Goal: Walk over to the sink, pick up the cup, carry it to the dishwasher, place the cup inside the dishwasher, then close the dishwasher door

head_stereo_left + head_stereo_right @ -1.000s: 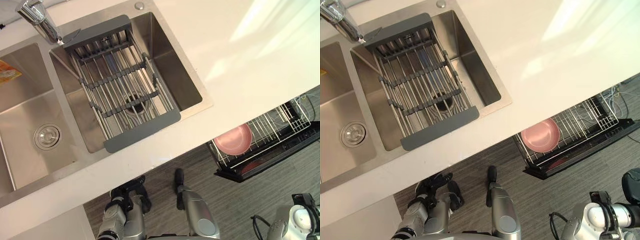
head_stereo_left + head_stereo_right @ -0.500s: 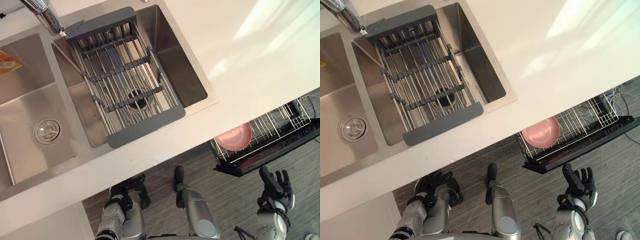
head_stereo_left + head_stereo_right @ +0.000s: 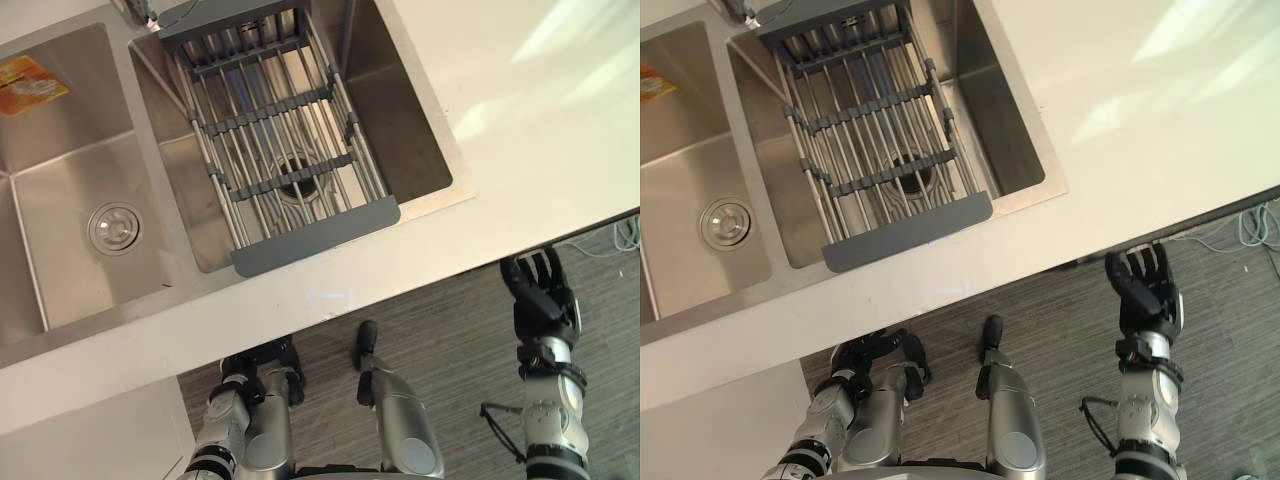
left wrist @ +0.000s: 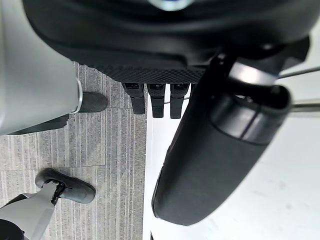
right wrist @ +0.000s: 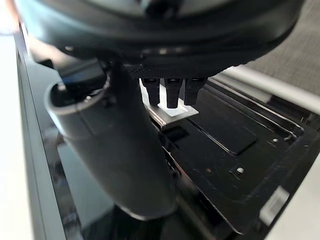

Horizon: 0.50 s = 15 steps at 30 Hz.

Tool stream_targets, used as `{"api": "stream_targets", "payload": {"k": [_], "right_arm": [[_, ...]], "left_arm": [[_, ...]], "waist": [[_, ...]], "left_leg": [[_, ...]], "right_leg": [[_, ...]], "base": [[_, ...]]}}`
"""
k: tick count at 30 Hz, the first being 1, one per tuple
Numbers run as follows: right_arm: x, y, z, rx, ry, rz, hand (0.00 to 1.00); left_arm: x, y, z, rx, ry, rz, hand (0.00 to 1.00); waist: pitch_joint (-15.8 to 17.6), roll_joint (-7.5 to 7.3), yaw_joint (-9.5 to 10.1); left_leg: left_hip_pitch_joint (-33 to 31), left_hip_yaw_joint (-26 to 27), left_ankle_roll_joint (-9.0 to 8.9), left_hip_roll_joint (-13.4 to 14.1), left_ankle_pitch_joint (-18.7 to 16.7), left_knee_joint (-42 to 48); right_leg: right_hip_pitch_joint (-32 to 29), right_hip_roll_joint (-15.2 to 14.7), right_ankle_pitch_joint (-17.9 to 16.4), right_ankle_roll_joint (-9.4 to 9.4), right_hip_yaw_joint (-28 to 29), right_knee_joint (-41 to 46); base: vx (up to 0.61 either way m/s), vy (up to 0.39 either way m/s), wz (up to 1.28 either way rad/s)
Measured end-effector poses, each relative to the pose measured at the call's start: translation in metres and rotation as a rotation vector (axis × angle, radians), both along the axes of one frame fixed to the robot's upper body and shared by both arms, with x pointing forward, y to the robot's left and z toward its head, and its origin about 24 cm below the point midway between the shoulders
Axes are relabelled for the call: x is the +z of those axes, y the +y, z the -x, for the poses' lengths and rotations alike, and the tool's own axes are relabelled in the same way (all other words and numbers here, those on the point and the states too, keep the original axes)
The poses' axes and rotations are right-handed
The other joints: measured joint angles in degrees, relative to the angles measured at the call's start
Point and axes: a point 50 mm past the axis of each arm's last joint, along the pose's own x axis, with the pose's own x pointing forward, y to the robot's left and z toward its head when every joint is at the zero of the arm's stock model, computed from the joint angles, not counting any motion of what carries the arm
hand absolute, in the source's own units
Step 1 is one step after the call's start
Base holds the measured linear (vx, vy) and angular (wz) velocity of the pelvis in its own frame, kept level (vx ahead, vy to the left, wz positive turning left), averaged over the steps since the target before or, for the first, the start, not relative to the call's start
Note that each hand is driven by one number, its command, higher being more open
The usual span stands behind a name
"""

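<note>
1 right hand (image 3: 542,295) | fingers (image 5: 171,95) straight, spread | dishwasher door (image 5: 240,145) just past them, contact unclear | sink (image 3: 400,130) well apart

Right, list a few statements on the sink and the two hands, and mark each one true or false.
1. A rack lies across the right basin. True.
2. The right hand is shut. False: its fingers are straight and it holds nothing.
3. An orange thing lies in the left basin. True.
4. The left hand rests on the counter. False: it hangs low over the floor, below the counter's edge.
</note>
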Motion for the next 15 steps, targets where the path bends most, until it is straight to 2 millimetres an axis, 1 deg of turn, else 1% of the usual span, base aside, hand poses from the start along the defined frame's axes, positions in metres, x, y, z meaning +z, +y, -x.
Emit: {"api": "stream_targets", "payload": {"k": [2,7,11,15], "right_arm": [[0.01,-0.001,-0.01,0.007,-0.018,0.014,0.9],[0.014,-0.003,-0.016,0.017,0.038,0.115,0.9],[0.019,-0.003,-0.023,0.022,0.083,0.181,0.9],[0.02,-0.006,-0.024,0.037,0.135,0.235,0.9]], "left_arm": [[0.001,-0.002,-0.002,-0.001,-0.013,0.004,0.9],[0.001,-0.006,-0.002,-0.005,-0.021,0.028,0.9],[0.0,-0.006,-0.001,0.008,-0.021,0.04,0.9],[-0.001,-0.002,0.001,0.026,-0.02,0.046,0.9]], "waist": [[0.13,0.23,-0.03],[0.16,0.29,-0.34],[0.16,0.29,-0.32],[0.15,0.29,-0.3]], "left_leg": [[-0.11,-0.59,0.0,-0.27,0.67,-0.64],[-0.08,-1.42,-0.01,-0.49,1.76,-1.65],[-0.08,-1.92,-0.21,-0.35,2.66,-2.08],[0.17,-2.99,-0.31,0.31,2.82,-1.96]], "right_leg": [[-0.05,-0.19,0.03,-0.04,-0.56,0.01],[-0.11,-0.47,-0.13,-0.36,-1.48,0.39],[0.06,-1.27,-0.14,-0.88,-4.96,0.39],[1.37,-0.85,0.36,-1.61,-6.96,-0.51]], "base": [[-0.02,-0.05,0.15],[-0.05,-0.043,0.08],[-0.07,-0.046,0.03],[-0.04,-0.053,0.08]]}}
